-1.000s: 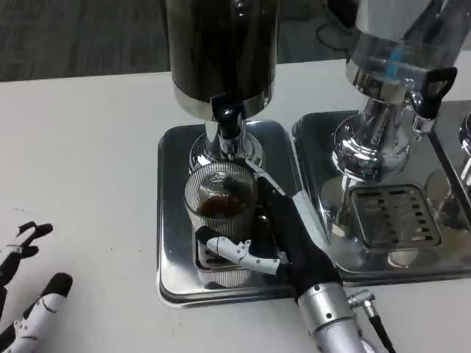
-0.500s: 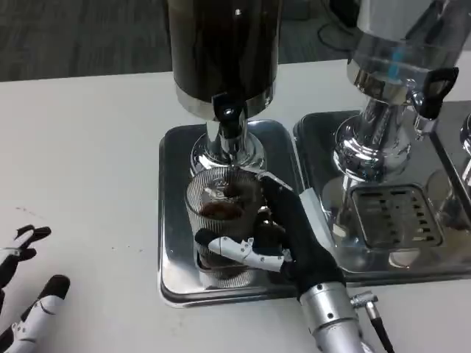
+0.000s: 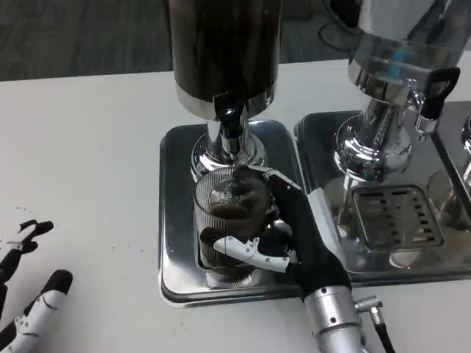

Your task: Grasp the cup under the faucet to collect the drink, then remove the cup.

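White table (image 3: 81, 147) fills the scene, with two shiny metal trays on it. On the left tray (image 3: 173, 220) stands the dark drink dispenser (image 3: 224, 51) — its faucet (image 3: 229, 121) sits at 12 o'clock from the ribbed glass cup (image 3: 228, 213). Brown drink is inside the cup. From 4 o'clock, the right hand (image 3: 283, 235) wraps its fingers around the cup. At 8 o'clock the left hand (image 3: 26, 294) hovers over the table — fingers apart, holding nothing.

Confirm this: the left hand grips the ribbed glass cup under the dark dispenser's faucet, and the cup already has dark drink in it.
Wrong hand. In the head view the right hand grips the ribbed glass cup under the dark dispenser's faucet; the left hand is over the table at the lower left, holding nothing. The cup does hold dark drink.
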{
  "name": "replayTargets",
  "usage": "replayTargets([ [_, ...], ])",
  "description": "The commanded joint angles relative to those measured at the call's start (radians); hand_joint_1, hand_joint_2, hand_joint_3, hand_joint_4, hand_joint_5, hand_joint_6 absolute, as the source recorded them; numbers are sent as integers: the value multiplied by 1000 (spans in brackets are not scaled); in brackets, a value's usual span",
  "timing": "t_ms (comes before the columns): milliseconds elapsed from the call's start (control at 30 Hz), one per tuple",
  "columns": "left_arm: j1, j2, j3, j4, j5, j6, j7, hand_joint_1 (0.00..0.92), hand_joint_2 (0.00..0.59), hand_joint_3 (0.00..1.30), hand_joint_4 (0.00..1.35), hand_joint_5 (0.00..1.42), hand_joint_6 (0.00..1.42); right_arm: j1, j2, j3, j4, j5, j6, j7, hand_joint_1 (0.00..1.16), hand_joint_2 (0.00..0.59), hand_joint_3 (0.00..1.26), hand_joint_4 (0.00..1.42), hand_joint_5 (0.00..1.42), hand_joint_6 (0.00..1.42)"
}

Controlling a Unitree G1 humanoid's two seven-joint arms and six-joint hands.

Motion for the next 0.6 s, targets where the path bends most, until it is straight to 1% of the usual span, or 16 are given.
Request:
replayTargets([
  [33,-9,9,-6,10,-5,5,4,0,210,250,137,247,93,9,14,3,4,1,-15,-9,989,172,469,569,759,1144],
  [333,-18,6,-17,16,-4,-3,4,0,209,251,131,246,93,23,8,-2,-17,-12,-13,-30,989,171,475,586,786,1206],
  [433,-18,7,-20,15,-3,-4,3,0,209,250,129,246,93,39,4,-3,-53,-41,-16,-66,989,171,475,586,790,1210],
  [533,-19,10,-25,7,5,-3,1,0,209,250,128,246,93,48,-4,-8,-76,-50,-17,-73,984,170,475,586,797,1224],
  [600,-23,14,-33,8,1,-7,-11,0,205,245,120,246,93,60,-17,-6,-114,-93,8,-97,973,168,475,586,810,1231],
])
